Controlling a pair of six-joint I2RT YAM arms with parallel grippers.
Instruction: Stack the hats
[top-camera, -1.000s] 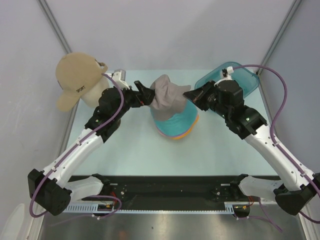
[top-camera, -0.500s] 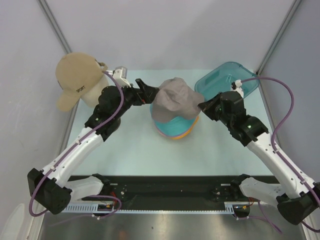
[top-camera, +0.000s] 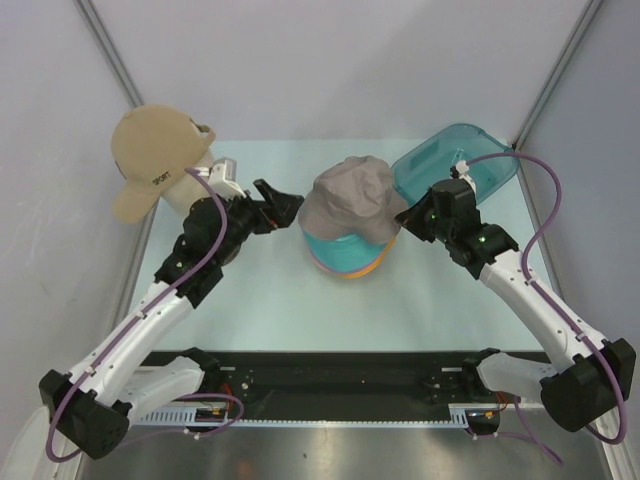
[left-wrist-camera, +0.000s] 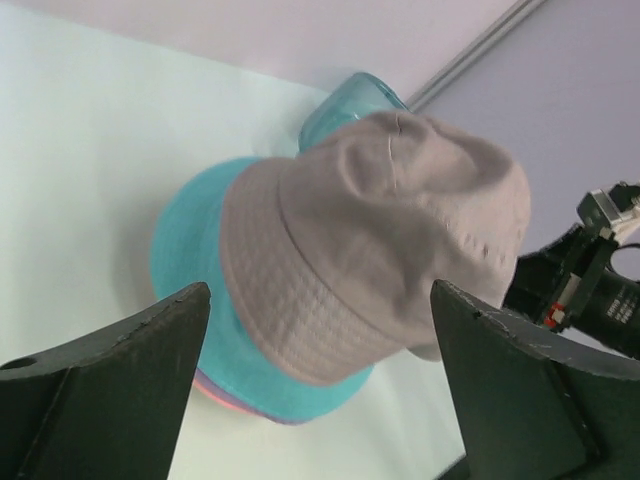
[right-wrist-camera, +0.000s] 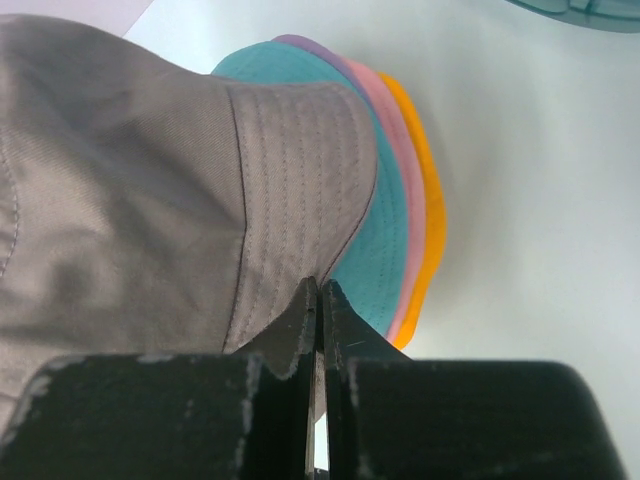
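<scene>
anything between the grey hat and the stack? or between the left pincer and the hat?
Nothing visible. The grey hat already sits directly on the teal hat, the top of the stack. The right pincer is shut on the grey hat's brim. The left pincer is open, just off the hat's left side, with only a clear gap between them.

A: Any way in to the stacked hats (top-camera: 345, 255)?
B: From the front, over open worktop (top-camera: 300, 310). Left hand (top-camera: 285, 203) gapes alongside; right hand (top-camera: 403, 215) pinches the brim of the grey hat (top-camera: 350, 195). Tub (top-camera: 455, 165) and mannequin head (top-camera: 182, 195) crowd the back corners.
</scene>
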